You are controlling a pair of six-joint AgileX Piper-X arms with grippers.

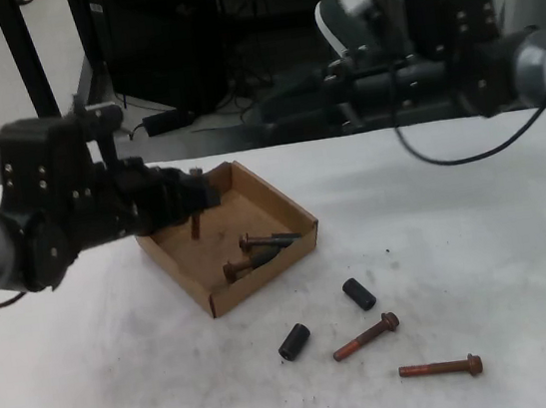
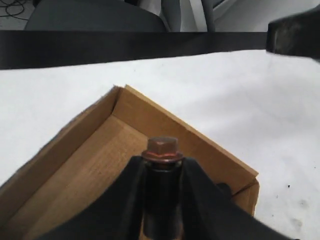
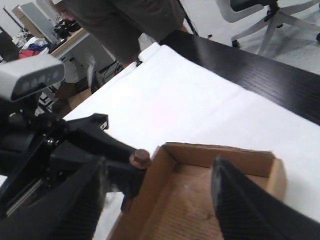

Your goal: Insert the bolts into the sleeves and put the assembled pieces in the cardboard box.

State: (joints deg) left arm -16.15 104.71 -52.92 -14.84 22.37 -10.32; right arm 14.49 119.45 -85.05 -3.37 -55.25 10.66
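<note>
left tool [image 2: 161,172] closed on an upright bolt-in-sleeve piece [image 2: 161,148], over the cardboard box [image 1: 251,192] by its left wall | right tool [image 3: 160,170] fingers spread wide, holding nothing, raised beyond the box's far side | two assembled pieces [image 1: 264,248] lying inside the box | two sleeves [image 1: 293,341] and two bolts [image 1: 365,337] loose on the worktop [image 1: 501,254] just off the box's near corner

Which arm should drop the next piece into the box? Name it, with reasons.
Left. The left end effector is shut on a sleeved bolt over the box; the right end effector is open and empty.
</note>
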